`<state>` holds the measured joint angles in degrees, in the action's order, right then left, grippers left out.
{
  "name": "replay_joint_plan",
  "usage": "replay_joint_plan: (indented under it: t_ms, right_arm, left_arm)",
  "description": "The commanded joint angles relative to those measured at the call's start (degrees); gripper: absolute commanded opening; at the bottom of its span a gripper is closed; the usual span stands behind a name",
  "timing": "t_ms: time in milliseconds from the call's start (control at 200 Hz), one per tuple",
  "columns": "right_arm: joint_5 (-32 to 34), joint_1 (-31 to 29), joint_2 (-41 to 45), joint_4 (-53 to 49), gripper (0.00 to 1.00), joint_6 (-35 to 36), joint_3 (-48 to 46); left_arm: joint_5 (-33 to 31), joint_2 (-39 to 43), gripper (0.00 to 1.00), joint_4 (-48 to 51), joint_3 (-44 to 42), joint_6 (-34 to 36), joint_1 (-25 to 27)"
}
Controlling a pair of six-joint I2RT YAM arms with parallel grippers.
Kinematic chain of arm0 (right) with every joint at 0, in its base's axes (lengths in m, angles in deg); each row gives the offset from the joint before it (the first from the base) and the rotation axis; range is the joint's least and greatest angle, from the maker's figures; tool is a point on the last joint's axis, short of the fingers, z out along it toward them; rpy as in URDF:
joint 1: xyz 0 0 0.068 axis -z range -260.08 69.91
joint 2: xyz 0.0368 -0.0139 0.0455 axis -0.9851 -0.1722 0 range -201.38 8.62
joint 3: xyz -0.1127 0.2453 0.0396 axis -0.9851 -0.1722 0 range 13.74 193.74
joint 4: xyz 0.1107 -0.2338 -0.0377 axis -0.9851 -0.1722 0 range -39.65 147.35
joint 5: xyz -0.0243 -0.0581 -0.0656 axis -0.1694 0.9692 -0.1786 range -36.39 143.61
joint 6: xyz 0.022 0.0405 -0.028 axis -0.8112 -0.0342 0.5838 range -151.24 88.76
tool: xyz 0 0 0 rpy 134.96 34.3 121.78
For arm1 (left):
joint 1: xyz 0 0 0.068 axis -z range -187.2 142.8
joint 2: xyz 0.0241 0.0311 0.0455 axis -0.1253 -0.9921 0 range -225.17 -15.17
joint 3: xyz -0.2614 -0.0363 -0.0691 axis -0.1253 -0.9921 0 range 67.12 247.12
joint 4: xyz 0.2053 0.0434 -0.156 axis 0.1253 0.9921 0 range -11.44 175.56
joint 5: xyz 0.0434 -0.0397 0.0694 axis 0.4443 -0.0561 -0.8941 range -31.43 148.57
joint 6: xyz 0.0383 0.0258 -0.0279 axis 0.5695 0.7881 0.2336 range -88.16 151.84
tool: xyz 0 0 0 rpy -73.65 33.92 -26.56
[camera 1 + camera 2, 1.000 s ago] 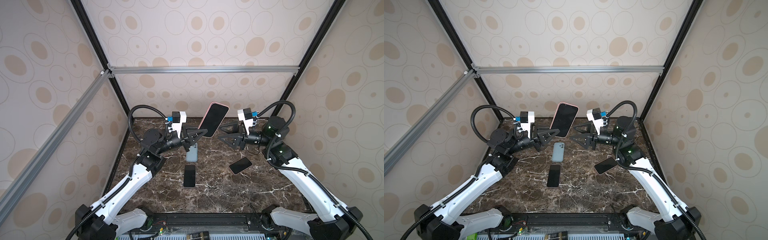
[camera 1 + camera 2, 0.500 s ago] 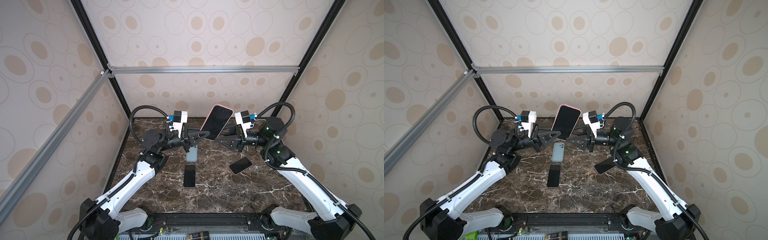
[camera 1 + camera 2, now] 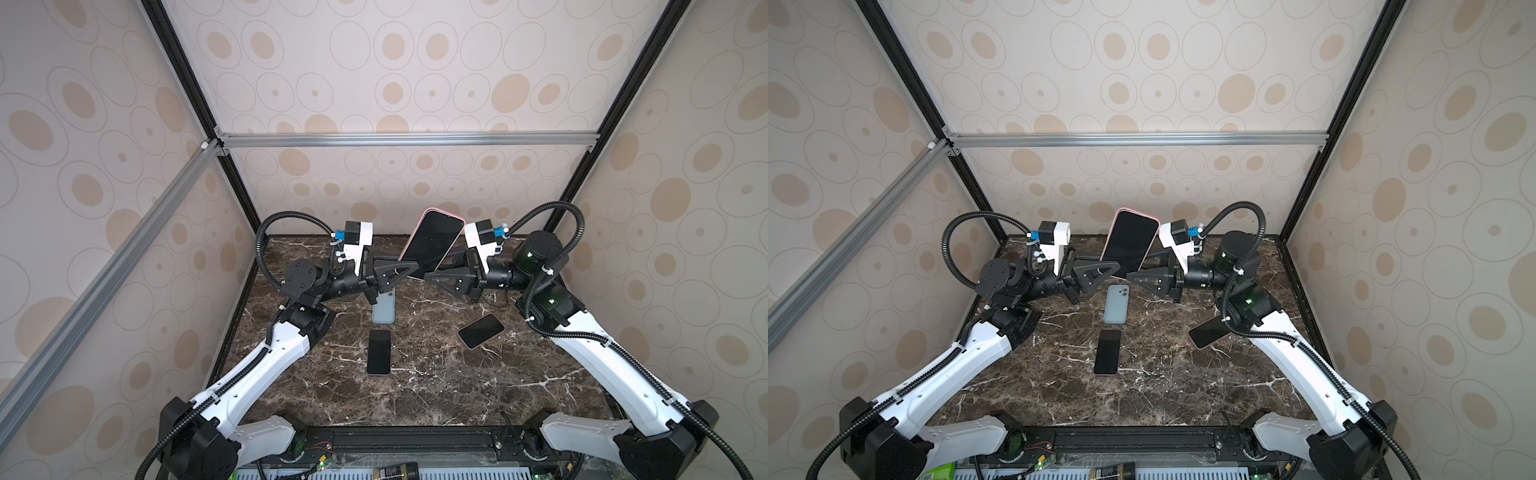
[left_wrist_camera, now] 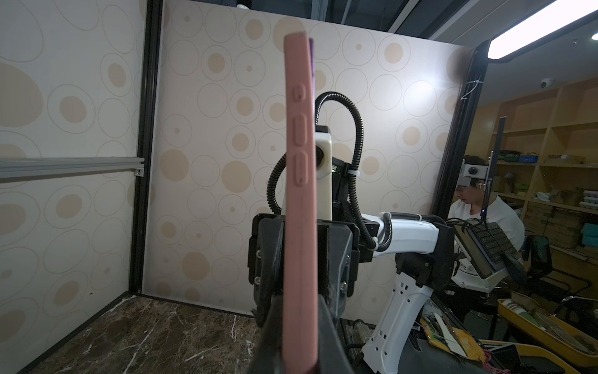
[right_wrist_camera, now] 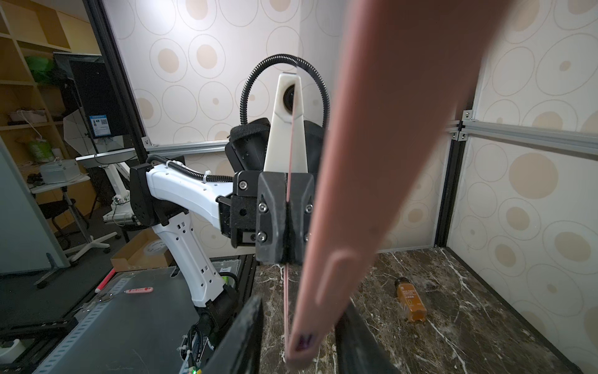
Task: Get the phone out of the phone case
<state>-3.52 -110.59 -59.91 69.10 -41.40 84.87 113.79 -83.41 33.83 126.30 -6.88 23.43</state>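
Pink case (image 4: 299,226) with phone (image 3: 432,243) inside: aloft over back of table (image 3: 415,399), tilted, dark screen facing both top views. Side buttons (image 4: 299,132) visible in both wrist views. Clamped at thin lip by left gripper (image 5: 287,223), pinch clear in right wrist view. Straddled by right gripper (image 4: 301,259), jaws narrow, gap visible beside case. Grippers level, reaching inward, tip to tip.

Robotics lab test cell: aluminium-profile frame (image 3: 407,139), patterned wall panels (image 3: 374,62), marble-look tabletop (image 3: 436,386). Beyond the right side, storage shelving (image 4: 550,145) and a seated operator (image 4: 479,207) at a keyboard (image 4: 492,239).
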Motion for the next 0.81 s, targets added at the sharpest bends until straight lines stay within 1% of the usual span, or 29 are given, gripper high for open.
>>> replay_joint_plan:
  t_ms: [0, 185, 340, 555, 800]
  right_arm:
    - [0.56, -1.12, -0.49, 3.08, 0.38, -0.92, 1.29]
    - [0.87, -1.85, -1.05, 5.48, 0.35, -2.32, 1.38]
    - [0.88, -2.11, -1.09, 5.79, 0.3, -2.87, 1.73]
    - [1.22, -2.57, -1.24, 9.86, 0.29, -6.05, 0.93]
    - [1.14, -3.09, -1.71, 9.17, 0.23, -5.63, 0.91]
  left_arm:
    - [0.72, 0.28, 0.0, -6.69, 1.52, -2.49, -0.13]
    - [0.73, 0.13, 0.0, -7.25, 1.29, -2.85, -0.13]
    - [0.72, 0.11, 0.0, -7.04, 1.04, -2.77, -0.13]
    - [0.4, 0.22, 0.0, -7.18, 0.76, -2.79, -0.06]
    - [0.08, 0.31, 0.0, -7.36, 0.57, -2.93, -0.09]
